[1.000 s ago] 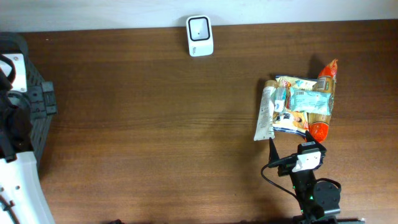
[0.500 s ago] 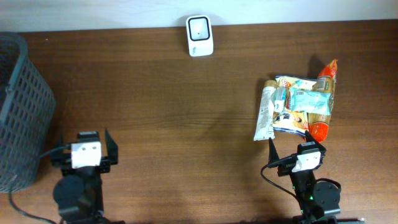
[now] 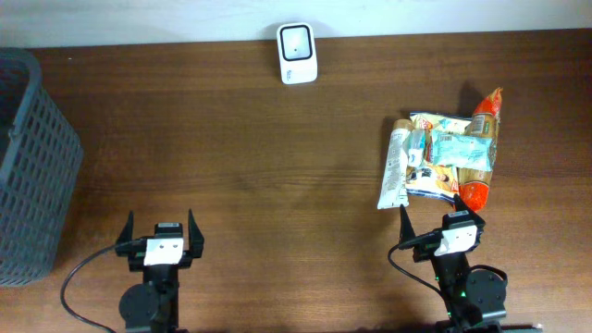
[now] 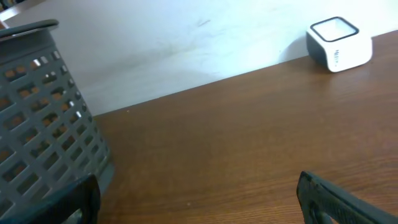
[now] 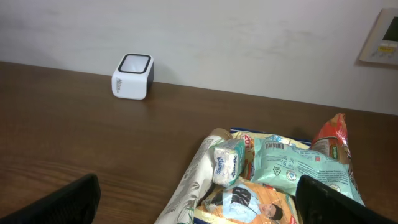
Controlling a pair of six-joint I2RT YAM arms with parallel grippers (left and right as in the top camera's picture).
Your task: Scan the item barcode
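Heaped packets (image 3: 444, 157), apparently snacks, lie near the table's (image 3: 277, 166) right edge, the barcode scanner (image 3: 297, 53) at its far edge. Left gripper (image 3: 162, 225) and right gripper (image 3: 442, 220), at the front edge, gape empty.

Overhead down; wrist views toward scanner (image 3: 297, 53)

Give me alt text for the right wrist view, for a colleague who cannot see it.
A pile of food packets lies on the brown table just ahead of the open right end effector. A small white scanner stands farther back to the left, near the pale wall.
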